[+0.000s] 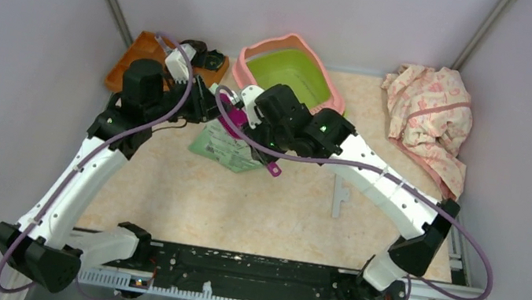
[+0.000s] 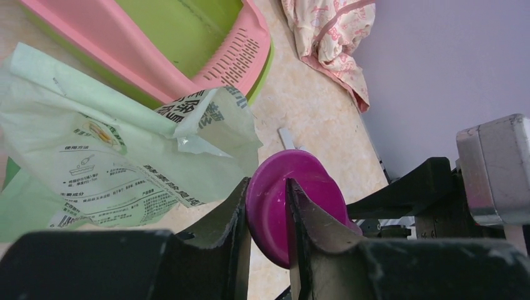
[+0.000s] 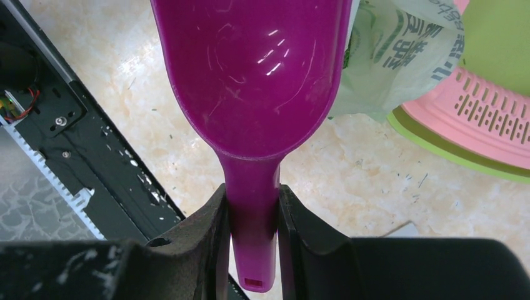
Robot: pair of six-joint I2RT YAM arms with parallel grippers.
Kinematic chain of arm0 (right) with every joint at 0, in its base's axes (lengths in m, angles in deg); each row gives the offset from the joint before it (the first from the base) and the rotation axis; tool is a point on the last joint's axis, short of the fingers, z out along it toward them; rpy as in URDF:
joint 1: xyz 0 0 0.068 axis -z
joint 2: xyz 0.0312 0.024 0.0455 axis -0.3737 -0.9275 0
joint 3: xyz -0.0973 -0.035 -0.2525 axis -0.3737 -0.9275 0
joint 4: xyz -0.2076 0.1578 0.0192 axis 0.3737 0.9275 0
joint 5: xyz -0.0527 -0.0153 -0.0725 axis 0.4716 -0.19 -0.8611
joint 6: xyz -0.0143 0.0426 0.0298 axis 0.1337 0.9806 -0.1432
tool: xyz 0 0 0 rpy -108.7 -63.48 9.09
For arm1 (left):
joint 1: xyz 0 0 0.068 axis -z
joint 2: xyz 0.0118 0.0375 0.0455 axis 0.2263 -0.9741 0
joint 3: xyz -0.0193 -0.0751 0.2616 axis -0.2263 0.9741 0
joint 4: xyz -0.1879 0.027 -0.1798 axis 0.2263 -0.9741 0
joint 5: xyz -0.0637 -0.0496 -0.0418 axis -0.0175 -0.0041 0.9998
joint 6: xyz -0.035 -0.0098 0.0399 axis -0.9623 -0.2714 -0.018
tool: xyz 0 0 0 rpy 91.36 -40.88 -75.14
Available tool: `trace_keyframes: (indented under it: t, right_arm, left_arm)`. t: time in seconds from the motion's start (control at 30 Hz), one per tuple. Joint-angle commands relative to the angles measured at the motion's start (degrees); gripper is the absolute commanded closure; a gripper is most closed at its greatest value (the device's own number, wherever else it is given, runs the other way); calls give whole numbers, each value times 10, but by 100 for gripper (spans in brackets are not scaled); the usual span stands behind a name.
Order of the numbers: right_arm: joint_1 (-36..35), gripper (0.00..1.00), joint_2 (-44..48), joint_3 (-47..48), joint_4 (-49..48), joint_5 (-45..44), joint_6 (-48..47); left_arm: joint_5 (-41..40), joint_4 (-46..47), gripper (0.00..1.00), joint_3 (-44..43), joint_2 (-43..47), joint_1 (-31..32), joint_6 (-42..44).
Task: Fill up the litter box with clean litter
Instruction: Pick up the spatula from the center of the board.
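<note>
- While we watch, one glossy magenta scoop (image 3: 250, 81) is pinched twice: right gripper (image 3: 252, 231) on its narrow handle, left gripper (image 2: 265, 206) on its rounded bowl.
- One smooth plastic litter box (image 1: 290, 70) sits just behind one crinkled printed bag (image 1: 223, 148).

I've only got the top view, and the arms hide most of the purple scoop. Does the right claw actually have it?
Observer: Yes. The right claw is shut on the scoop, at its handle just below the bowl.
Operator: Anything in the bowl?
Observer: No, it is bare and shiny inside.
Operator: And the left claw?
Observer: The left claw pinches the bowl end of the scoop between both fingers.
</note>
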Motion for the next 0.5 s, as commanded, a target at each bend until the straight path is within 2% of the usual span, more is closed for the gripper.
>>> trace_keyframes:
  t: [0.0,0.17,0.33,0.4,0.47]
  right_arm:
    - [22,100,65,12,-86,6,4]
    - [25,100,130,-62,-168,19,-3]
    - [25,79,183,-153,-235,40,-8]
    - [25,65,202,-179,-254,36,-8]
    - [25,57,214,-201,-267,30,-7]
  left_arm:
    - [-18,-17,72,7,5,4,12]
    - [-31,-4,75,19,7,5,-12]
    - [-7,24,78,23,1,4,-55]
    - [-2,29,78,24,-3,4,-65]
    - [0,35,79,26,-4,5,-72]
